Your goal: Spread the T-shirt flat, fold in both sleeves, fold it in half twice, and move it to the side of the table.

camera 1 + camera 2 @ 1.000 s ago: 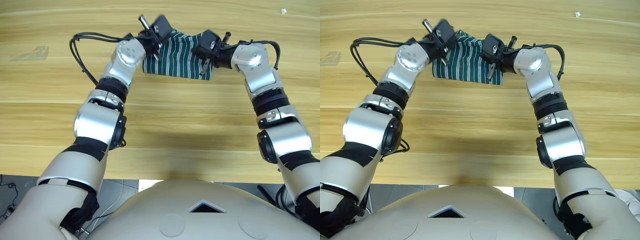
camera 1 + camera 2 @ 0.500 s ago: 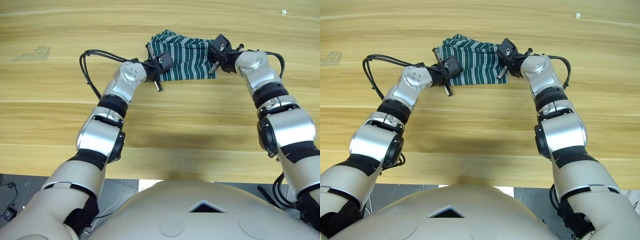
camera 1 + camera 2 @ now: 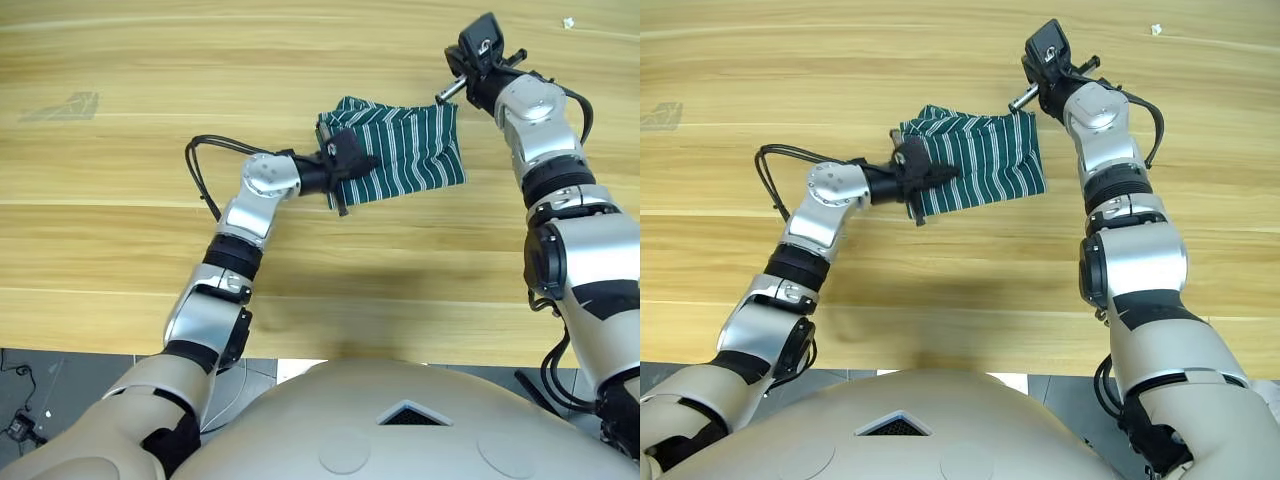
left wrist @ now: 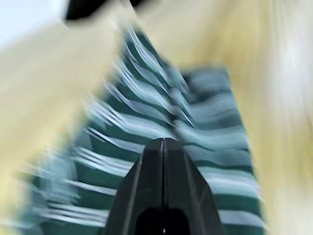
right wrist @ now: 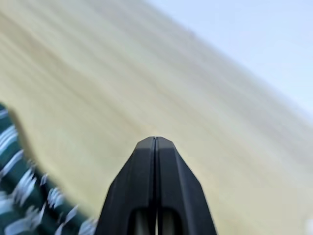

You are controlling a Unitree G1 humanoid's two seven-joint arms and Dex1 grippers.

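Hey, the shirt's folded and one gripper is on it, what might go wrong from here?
1. The left gripper sits shut at the left edge of the folded T-shirt; sliding it from that single edge may bunch or skew the layers.
2. The shirt's far left corner looks rumpled, so the fold could open.
3. The right gripper hangs by the far right corner and might snag it.
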